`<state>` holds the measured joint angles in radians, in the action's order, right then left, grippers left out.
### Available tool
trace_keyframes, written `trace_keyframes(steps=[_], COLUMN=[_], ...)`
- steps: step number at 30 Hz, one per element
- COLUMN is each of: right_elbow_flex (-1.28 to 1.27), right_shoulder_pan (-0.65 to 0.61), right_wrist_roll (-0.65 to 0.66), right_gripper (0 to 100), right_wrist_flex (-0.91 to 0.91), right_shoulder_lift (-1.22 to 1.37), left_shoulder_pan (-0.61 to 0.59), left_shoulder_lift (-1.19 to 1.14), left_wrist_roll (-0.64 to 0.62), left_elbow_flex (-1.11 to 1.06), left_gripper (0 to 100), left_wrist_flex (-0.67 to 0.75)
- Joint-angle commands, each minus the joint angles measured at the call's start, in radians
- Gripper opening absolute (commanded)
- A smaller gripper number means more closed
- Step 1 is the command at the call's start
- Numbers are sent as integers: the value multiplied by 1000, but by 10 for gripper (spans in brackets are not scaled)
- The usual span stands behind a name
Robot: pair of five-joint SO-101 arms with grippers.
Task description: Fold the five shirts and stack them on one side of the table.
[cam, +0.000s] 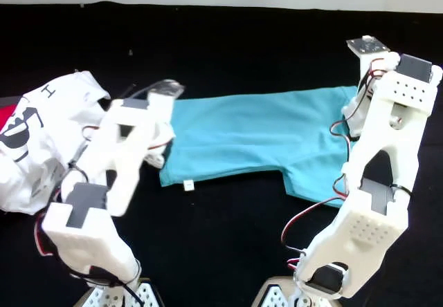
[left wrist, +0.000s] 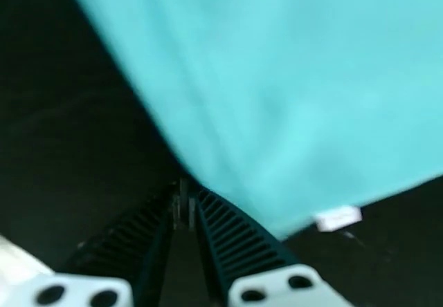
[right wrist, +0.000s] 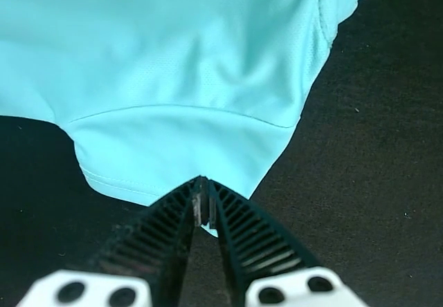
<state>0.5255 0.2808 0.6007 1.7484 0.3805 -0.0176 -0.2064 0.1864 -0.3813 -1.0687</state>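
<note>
At far left I see a crumpled white printed shirt [cam: 41, 148] on the black table [cam: 228, 252]. My left gripper [left wrist: 185, 202] pinches the left edge of the flat turquoise fabric shirt [cam: 256, 137] at centre, and my right gripper [right wrist: 205, 205] is closed and empty above its sleeve at right.

White shirt pile [cam: 41, 141] cut off by the high view's edge; teal shirt [cam: 256, 137] partly behind the arms [cam: 377, 182]

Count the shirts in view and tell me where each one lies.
2 for certain: a teal shirt spread across the table's middle, and a white printed shirt bunched at the left edge. The bunch may hide more; a red scrap shows beside it.
</note>
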Motion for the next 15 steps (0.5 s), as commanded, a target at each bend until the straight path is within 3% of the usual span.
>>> trace_keyframes(steps=[1, 4, 9, 12, 15], right_elbow_flex=[-13, -124, -509, -743, -926], right_shoulder_pan=[5, -2, -33, -33, -65], right_wrist_roll=[-3, 11, 163, 261, 345], right_gripper=[6, 6, 6, 6, 31], right_wrist_flex=[13, 12, -54, -176, -237], right_shoulder_lift=[-113, -226, -395, -456, -490], left_shoulder_pan=[-12, -8, -8, -5, 31], left_shoulder_lift=[44, 44, 44, 30, -7], left_wrist_roll=[8, 5, -83, -126, -149], left_elbow_flex=[31, 101, 325, 389, 344], left_gripper=[8, 8, 8, 8, 8], left_wrist_flex=[-21, -103, -259, -261, -172])
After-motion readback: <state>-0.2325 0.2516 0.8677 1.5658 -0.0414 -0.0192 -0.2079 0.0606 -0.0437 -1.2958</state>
